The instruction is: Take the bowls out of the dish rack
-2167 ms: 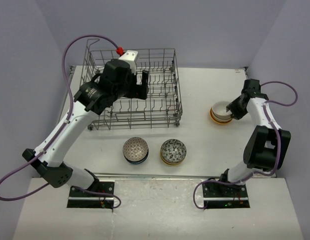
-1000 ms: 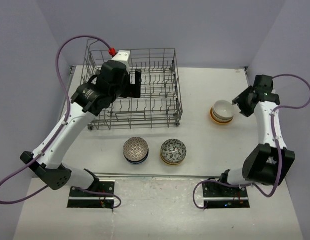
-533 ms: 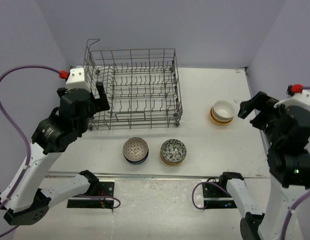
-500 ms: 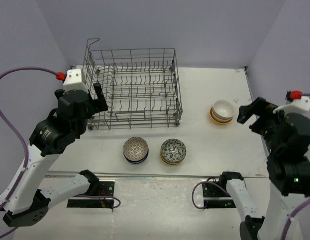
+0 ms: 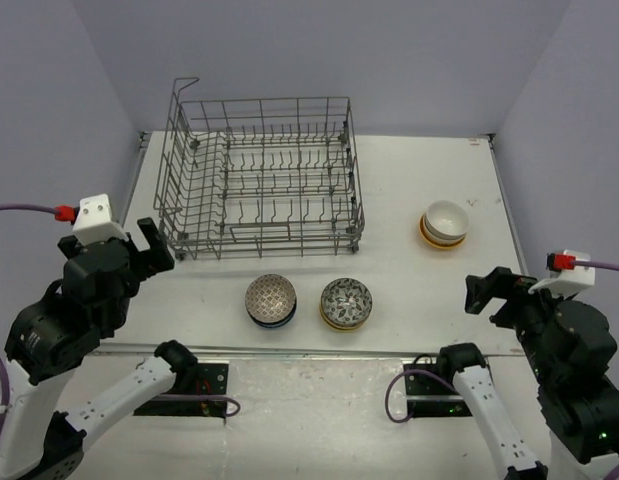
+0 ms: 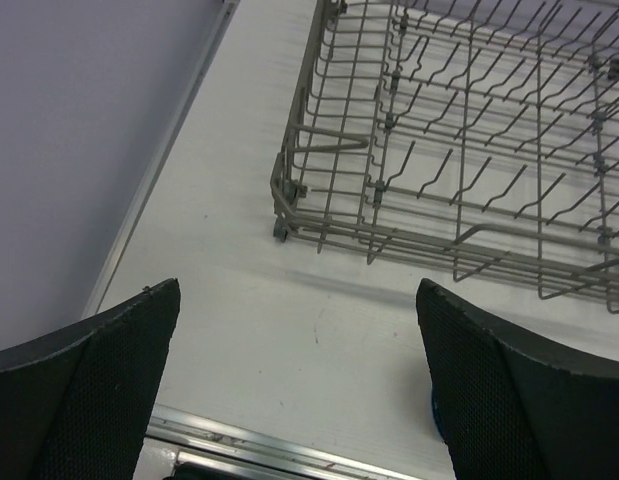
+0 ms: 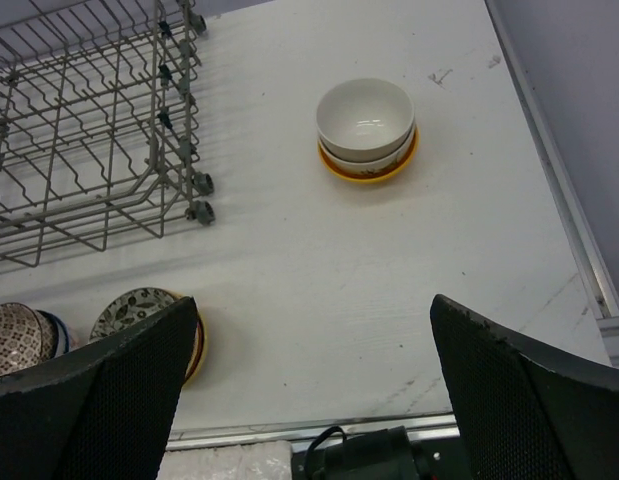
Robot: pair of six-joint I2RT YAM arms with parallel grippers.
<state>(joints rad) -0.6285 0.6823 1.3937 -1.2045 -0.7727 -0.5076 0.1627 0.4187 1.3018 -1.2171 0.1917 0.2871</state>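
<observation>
rack (image 5: 259,180): no bowl shows among its tines, so the unloading looks done.
bowls (image 5: 346,301): nested in three stacks on the tabletop (image 5: 409,170), two just in front of the rack, one well off to its right.
left tool (image 6: 299,375): spread, empty, near the rack's front-left corner.
right tool (image 7: 314,390): spread, empty, hanging above the near-right tabletop.

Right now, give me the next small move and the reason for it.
Likely just park both arms. The rack shows only bare tines, with no bowl in it; the bowls sit in three stacks on the table. The left gripper and right gripper are open and empty over the near edge.
</observation>
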